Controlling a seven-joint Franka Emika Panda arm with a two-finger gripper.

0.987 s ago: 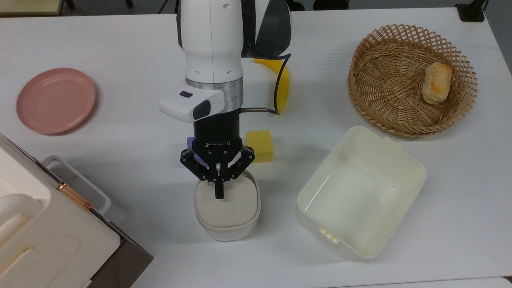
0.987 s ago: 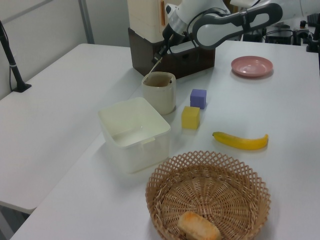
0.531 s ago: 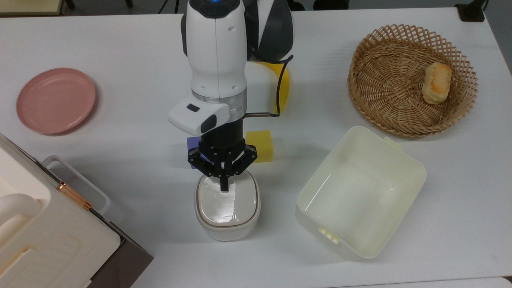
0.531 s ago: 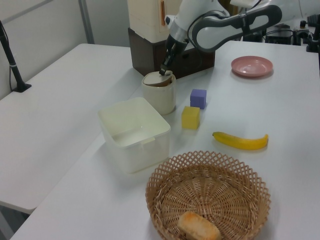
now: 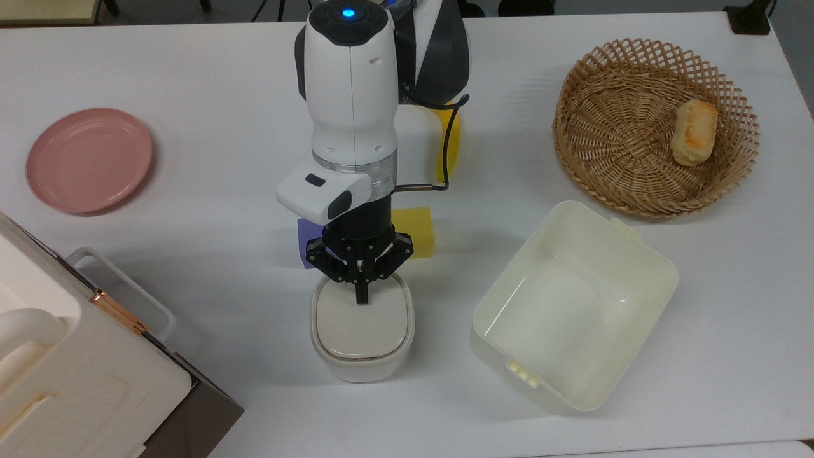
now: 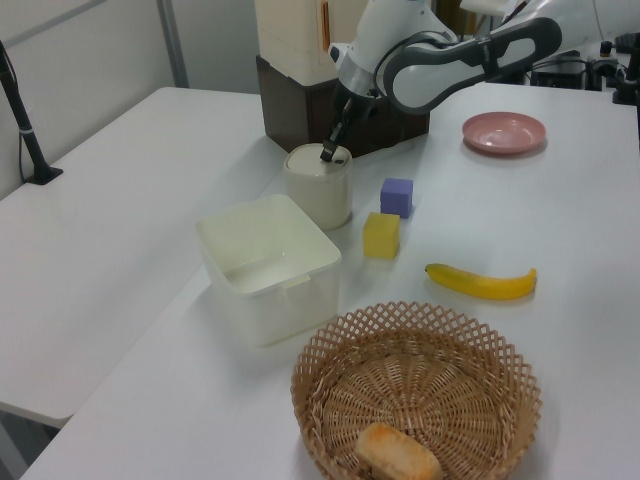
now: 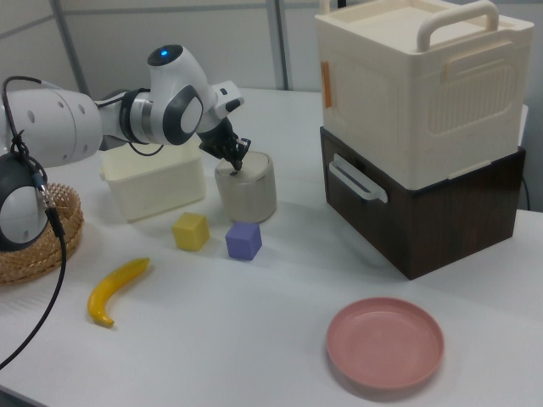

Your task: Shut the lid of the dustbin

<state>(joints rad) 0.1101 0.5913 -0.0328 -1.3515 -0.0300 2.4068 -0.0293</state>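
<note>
White table [image 5: 191, 76], centre: dustbin [image 5: 362, 359] with lid [image 5: 361, 324] lying flat on top, apparently seated. Gripper [image 5: 362, 299], fingers pressed together, tip on the lid's rear edge. Judgement: light, stiff, smooth plastic; push down from above rather than grasp, since the bin could slide or tip. Count: one bin, one lid, two cubes (yellow cube [image 5: 414, 230], purple cube [image 6: 397, 196]), one banana [image 6: 482, 282], one basket [image 5: 655, 127], one pink plate [image 5: 89, 159], one cream tub [image 5: 572, 305].

A white table [image 5: 191, 63] fills most of the top view. In the left view a second white table [image 6: 100, 230] stands just beside it, a seam between them, with a black clamp post [image 6: 22, 110] on its far edge. Pale wall panels [image 7: 127, 34] stand behind in the right view.
</note>
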